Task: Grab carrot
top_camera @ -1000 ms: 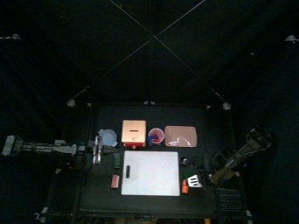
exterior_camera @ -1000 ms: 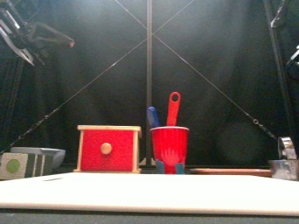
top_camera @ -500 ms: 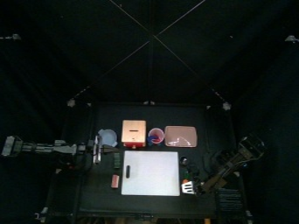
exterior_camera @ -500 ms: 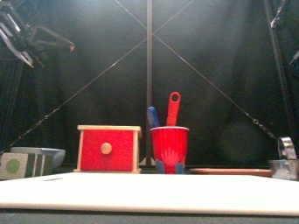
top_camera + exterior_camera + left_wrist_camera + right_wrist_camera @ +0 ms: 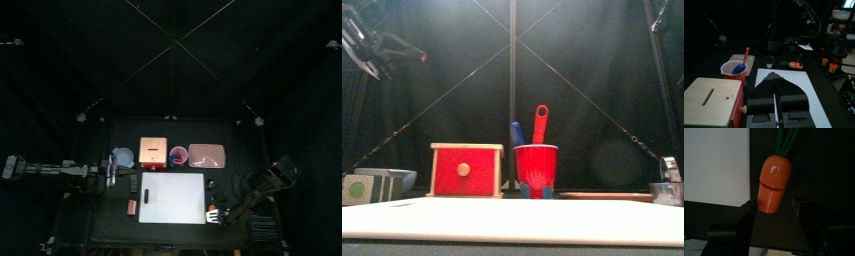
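The carrot (image 5: 775,175) is a short bright orange piece with a green top, lying on the black table just off the white board's (image 5: 717,163) edge. My right gripper (image 5: 777,208) is open, with one jaw on each side of the carrot's blunt end, not closed on it. In the top view the carrot (image 5: 214,213) lies at the board's (image 5: 174,195) front right corner under the right gripper (image 5: 219,209). The left wrist view also shows the carrot (image 5: 795,65) far off. My left gripper (image 5: 775,79) is shut and empty, resting at the table's left (image 5: 112,176).
A red box (image 5: 155,152), a red cup (image 5: 178,155) with utensils and a plate (image 5: 206,155) stand along the back. A reddish-brown oblong piece (image 5: 131,206) lies left of the board. A grey container (image 5: 376,185) is at the front view's left.
My right arm has moved toward the table's front and brought its gripper down around the carrot. The left arm has not moved.
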`<state>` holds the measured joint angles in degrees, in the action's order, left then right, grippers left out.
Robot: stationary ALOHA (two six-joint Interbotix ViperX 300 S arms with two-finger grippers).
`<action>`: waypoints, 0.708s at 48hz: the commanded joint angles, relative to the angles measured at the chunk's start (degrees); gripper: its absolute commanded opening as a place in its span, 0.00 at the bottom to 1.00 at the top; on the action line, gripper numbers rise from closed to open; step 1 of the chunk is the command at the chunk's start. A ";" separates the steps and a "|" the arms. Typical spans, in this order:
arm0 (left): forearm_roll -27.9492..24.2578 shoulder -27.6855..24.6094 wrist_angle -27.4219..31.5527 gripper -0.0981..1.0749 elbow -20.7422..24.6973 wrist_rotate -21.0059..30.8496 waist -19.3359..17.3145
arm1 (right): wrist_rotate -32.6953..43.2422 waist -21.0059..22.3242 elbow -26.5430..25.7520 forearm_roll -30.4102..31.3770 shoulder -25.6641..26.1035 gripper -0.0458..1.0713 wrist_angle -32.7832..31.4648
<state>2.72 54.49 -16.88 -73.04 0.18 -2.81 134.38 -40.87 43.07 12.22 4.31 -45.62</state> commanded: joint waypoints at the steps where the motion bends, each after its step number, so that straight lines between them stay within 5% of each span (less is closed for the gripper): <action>1: 0.09 -0.26 -0.18 0.24 0.62 -0.26 -0.18 | 0.62 0.35 -1.76 0.35 -0.62 0.84 0.44; 34: 0.09 -0.26 0.44 0.24 0.44 -0.09 -0.35 | 2.37 1.32 -1.41 1.93 -4.39 0.68 1.93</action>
<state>2.72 54.49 -16.26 -73.39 0.09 -3.08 136.49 -39.73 42.10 13.97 -0.44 -44.21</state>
